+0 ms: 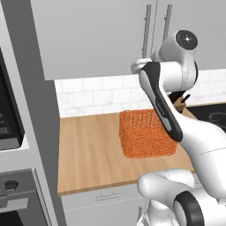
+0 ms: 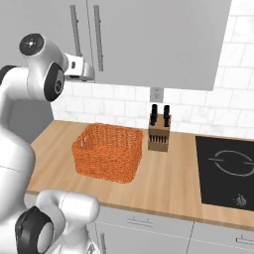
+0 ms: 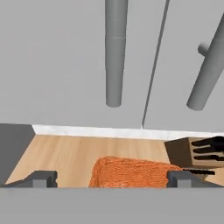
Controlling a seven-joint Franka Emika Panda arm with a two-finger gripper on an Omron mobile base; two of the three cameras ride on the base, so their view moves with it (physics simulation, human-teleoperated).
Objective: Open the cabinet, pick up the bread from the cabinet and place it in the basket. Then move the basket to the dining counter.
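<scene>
Hovering with jaws spread, the gripper (image 3: pixel 112 179) faces the shut cabinet (image 3: pixel 65 52) just below its left handle (image 3: pixel 114 52) (likely lining up a pull); the basket (image 2: pixel 108 151) waits on the counter underneath.

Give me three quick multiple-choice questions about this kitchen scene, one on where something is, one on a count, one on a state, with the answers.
1. Where does the knife block stand?
A. Inside the basket
B. On the wood counter between the basket and the black cooktop
C. On the cooktop

2. How many bar handles show on the cabinet?
A. Two
B. Four
C. None

3. How do the cabinet doors stand?
A. Both wide open
B. One removed
C. Shut

Answers: B, the block sits on wood right of the basket; A, two vertical bars flank the door seam; C, both doors lie flush, hiding the inside.
</scene>
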